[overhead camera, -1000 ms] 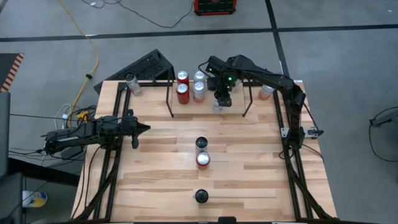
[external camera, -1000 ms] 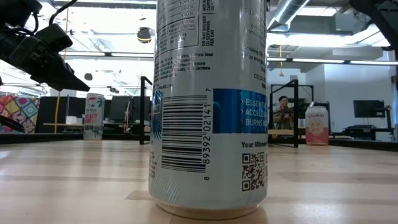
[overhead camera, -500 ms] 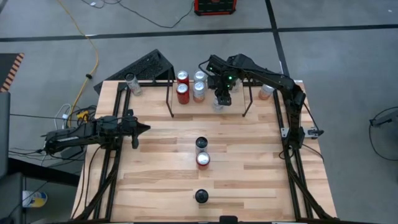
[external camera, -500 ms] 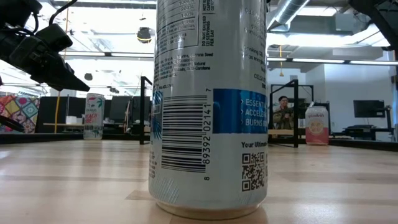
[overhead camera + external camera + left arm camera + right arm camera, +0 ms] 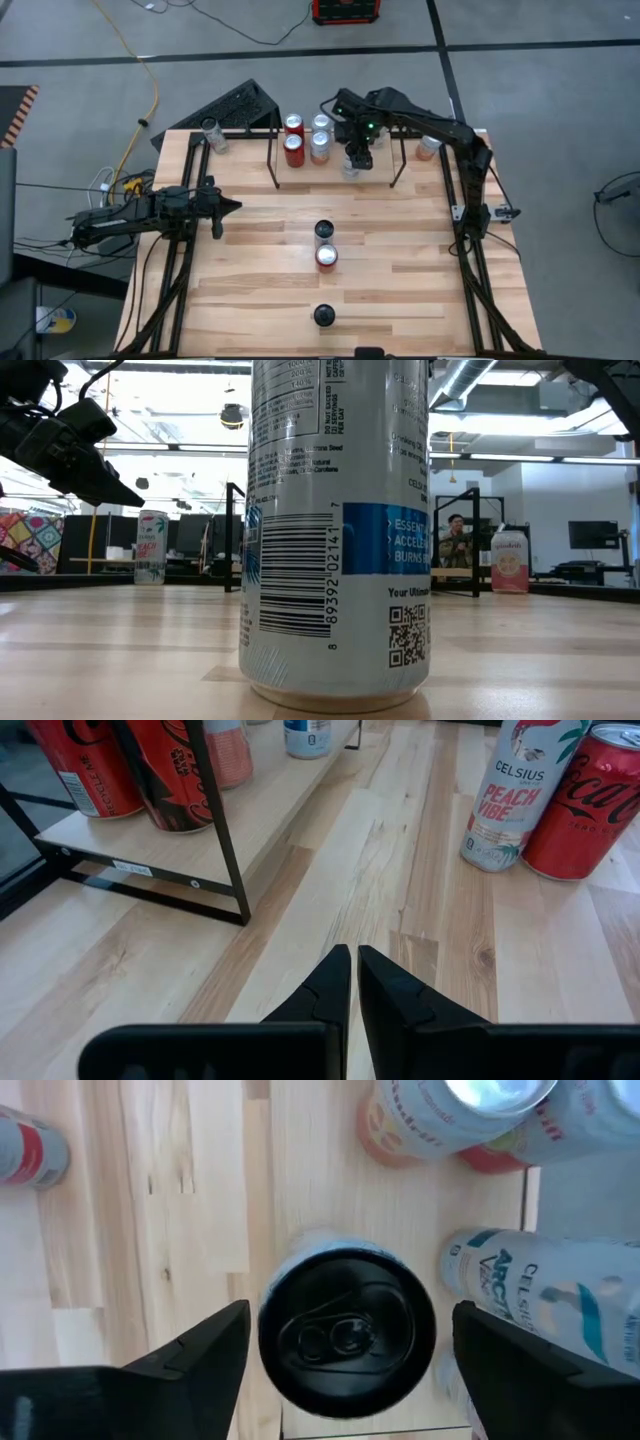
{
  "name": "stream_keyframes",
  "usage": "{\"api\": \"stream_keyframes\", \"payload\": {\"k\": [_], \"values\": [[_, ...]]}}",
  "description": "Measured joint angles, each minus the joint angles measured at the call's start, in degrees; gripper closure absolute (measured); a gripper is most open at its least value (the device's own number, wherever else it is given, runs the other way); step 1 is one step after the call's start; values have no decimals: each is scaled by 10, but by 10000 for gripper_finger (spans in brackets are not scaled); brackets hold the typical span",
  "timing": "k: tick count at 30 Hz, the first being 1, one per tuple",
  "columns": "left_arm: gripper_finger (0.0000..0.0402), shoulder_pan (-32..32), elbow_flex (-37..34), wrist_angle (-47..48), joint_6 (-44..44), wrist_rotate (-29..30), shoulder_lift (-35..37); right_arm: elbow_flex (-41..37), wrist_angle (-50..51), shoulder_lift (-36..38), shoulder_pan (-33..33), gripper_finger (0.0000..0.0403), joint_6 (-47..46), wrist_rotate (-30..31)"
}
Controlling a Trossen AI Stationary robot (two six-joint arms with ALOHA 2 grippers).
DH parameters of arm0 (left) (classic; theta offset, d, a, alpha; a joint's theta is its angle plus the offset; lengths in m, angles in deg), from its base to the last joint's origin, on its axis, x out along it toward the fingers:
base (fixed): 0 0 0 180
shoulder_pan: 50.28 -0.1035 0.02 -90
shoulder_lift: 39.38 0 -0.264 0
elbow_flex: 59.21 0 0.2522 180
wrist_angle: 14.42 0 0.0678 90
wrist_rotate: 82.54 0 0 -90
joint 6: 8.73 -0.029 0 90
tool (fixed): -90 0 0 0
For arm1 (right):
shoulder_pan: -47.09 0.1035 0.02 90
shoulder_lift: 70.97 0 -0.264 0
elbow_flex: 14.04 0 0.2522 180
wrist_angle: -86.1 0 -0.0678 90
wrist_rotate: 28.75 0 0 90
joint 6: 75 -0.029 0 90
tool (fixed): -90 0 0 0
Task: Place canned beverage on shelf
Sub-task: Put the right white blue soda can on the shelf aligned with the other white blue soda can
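Note:
The shelf [image 5: 272, 160], a black metal frame with a wooden board, stands at the table's far middle and bears several cans [image 5: 293, 150]. My right gripper [image 5: 355, 160] hangs over its right part, pointing down and open. In the right wrist view its fingers stand on either side of a black-topped can [image 5: 347, 1330] that is upright on the board, with a small gap on each side. My left gripper [image 5: 232, 207] waits shut above the table's left side. Three more cans stand in a row down the table's middle [image 5: 326, 257].
A pale can [image 5: 210, 135] stands at the far left corner and another [image 5: 428, 148] at the far right. A peach-labelled can [image 5: 510, 795] and a red can [image 5: 585, 805] stand ahead of my left gripper [image 5: 354, 960]. The nearest can [image 5: 335, 530] fills the low view.

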Motion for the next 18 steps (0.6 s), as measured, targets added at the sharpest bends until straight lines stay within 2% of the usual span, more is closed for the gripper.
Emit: {"api": "stream_keyframes", "payload": {"k": [7,12,14,18], "values": [[391,0,0,0,0,0,0,0,0,26,1,66,-1,13],[391,0,0,0,0,0,0,0,0,54,4,60,-41,13],[391,0,0,0,0,0,0,0,0,64,5,60,-96,13],[391,0,0,0,0,0,0,0,0,75,12,60,-271,13]]}}
